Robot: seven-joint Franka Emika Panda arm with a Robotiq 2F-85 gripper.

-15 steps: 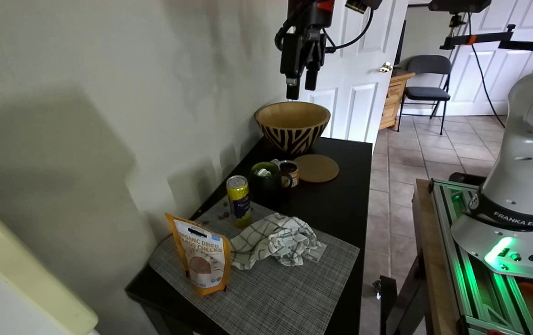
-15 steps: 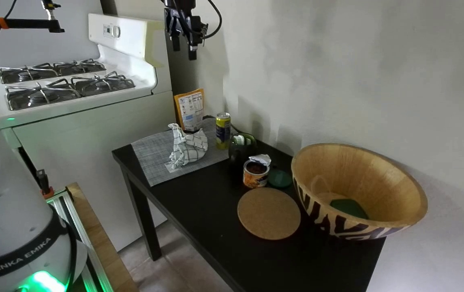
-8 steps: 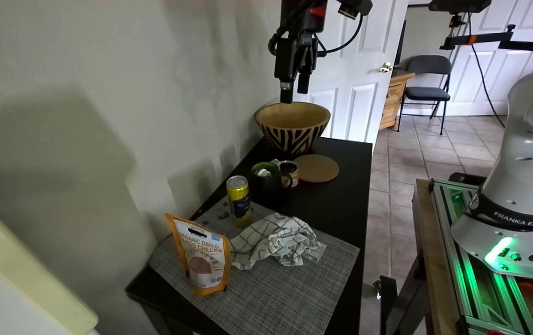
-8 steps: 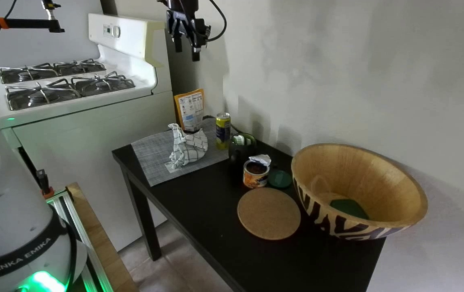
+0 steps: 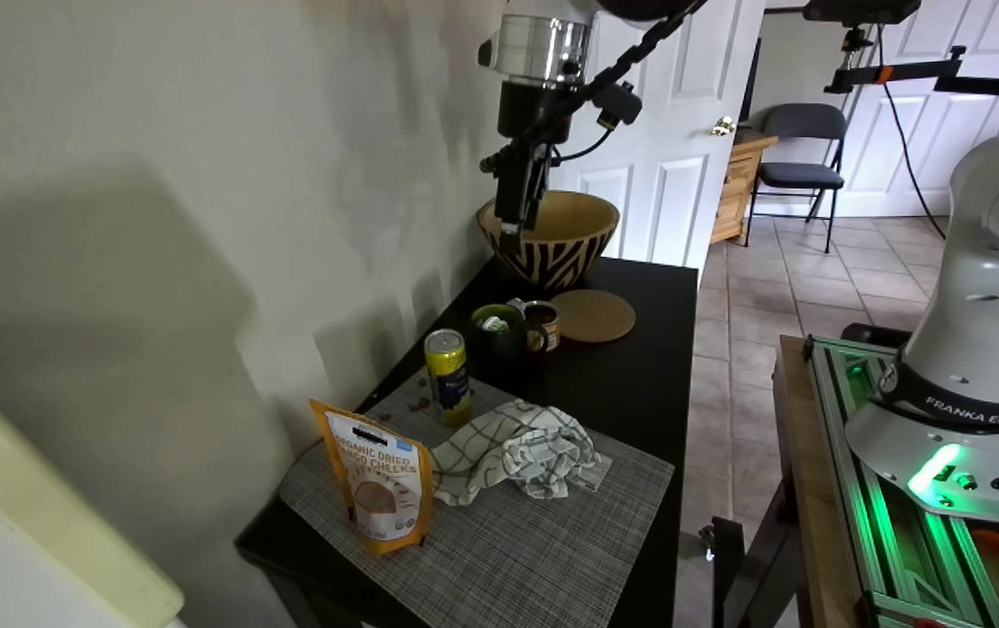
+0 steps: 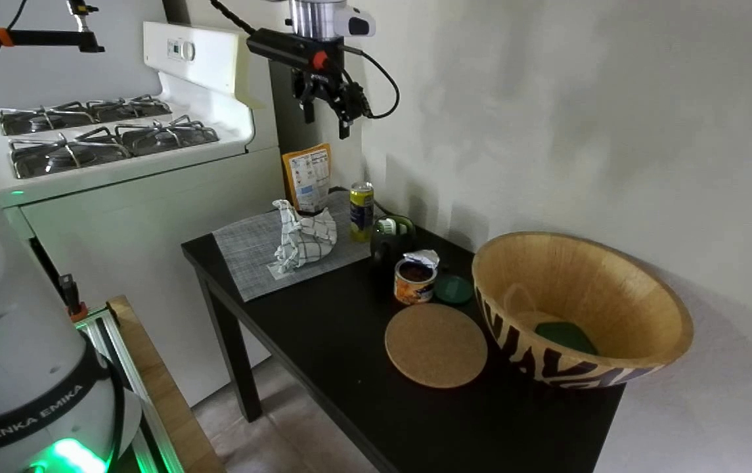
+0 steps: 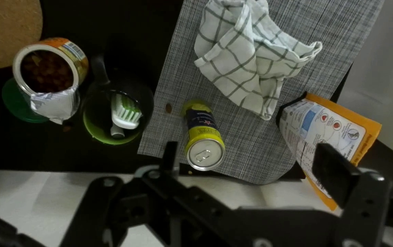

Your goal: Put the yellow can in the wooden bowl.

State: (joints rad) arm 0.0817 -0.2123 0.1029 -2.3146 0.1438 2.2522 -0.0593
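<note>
Grasping the yellow can (image 7: pixel 204 133) looks to be the step in hand, not yet done. Can: upright on the grey placemat (image 7: pixel 179 68), close to the wall-side edge of the table (image 6: pixel 343 328). Gripper (image 7: pixel 247 152): fingers (image 7: pixel 333 173) spread wide, nothing held, well above the table in both exterior views.

Neighbours, wrist view: dark mug (image 7: pixel 146 99) just left of the can, checked cloth (image 7: pixel 247 61) far and to the right, snack bag (image 7: pixel 323 133) farther right. The can's top shows between the fingers but nearer the left one (perspective from this height may exaggerate that), so I would re-check centring before committing.

Method, as judged: descend straight, one finger into the gap by the mug, the other on the roomier bag side. The left gap is tight; knocking the mug is the likeliest fault. Mind the wall (image 6: pixel 546 118) on the near side too. Close gently below the can's top; whether it is full cannot be told. Lift plumb, clear of the mug and open tin (image 6: pixel 413 287), then carry to the wooden bowl (image 6: pixel 592 295), right and near in an exterior view, releasing only once inside.
</note>
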